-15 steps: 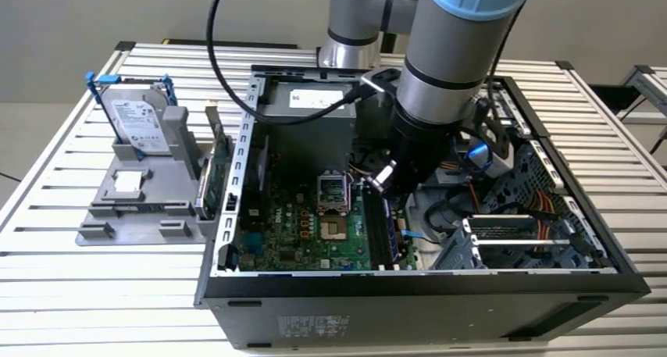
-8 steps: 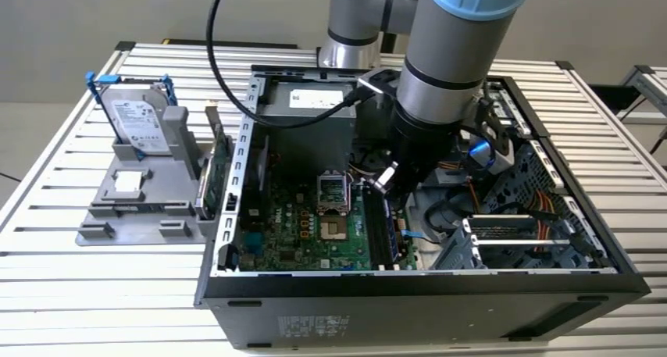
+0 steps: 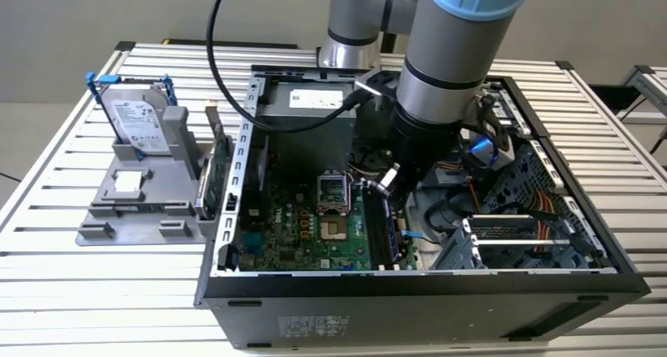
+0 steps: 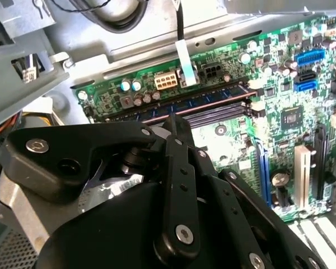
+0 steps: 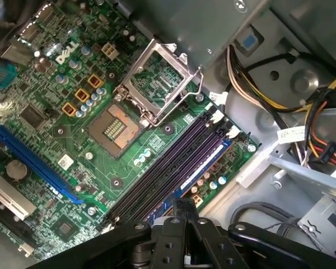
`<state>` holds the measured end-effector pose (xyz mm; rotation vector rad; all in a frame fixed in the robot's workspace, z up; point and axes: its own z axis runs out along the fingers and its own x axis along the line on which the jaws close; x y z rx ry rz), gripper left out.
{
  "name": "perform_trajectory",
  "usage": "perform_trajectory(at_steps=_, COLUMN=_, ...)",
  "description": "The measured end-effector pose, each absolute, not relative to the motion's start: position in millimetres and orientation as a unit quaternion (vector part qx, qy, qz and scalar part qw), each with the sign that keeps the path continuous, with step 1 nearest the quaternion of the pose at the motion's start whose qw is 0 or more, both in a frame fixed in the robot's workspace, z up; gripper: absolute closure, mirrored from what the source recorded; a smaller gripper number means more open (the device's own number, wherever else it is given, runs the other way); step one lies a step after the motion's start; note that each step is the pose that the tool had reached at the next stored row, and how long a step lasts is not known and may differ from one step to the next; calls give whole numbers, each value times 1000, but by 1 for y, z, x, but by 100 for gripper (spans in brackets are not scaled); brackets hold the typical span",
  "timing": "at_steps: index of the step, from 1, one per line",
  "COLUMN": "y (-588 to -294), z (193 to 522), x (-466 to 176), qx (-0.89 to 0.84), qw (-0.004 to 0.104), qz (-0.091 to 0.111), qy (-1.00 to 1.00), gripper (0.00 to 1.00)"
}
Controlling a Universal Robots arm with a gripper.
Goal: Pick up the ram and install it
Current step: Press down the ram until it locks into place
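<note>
Second wrist view puts the black pincer [image 4: 176,120] closest, poised just above the memory slots; it is clenched. Just beyond it the ram [image 4: 201,102] lies lengthwise in the outermost slot, level with the board and apparently seated. In the first wrist view the ram [image 5: 208,163] runs parallel to the empty dark slots [image 5: 168,168] beside it, which suggests the tool hangs over it because that is where pressing down would lock the stick. Farther along the motherboard [image 5: 45,95] the processor socket [image 5: 115,126] stands with its metal frame lifted. In the exterior view the arm [image 3: 458,60] drops steeply into the open computer case [image 3: 417,294], which lies on its side so the slots face upward. At nine o'clock from the case, a grey holder [image 3: 136,208] on the slatted desk [image 3: 62,279] props a hard drive [image 3: 136,115] upright for easy grasping.
</note>
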<state>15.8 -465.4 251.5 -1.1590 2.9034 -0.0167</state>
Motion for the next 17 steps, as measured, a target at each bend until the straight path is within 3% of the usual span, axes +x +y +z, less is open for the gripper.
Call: perform_trajectory(at_steps=17, y=-465, z=251, x=16, qx=-445, qw=8, qz=-5, qy=895, gripper=100)
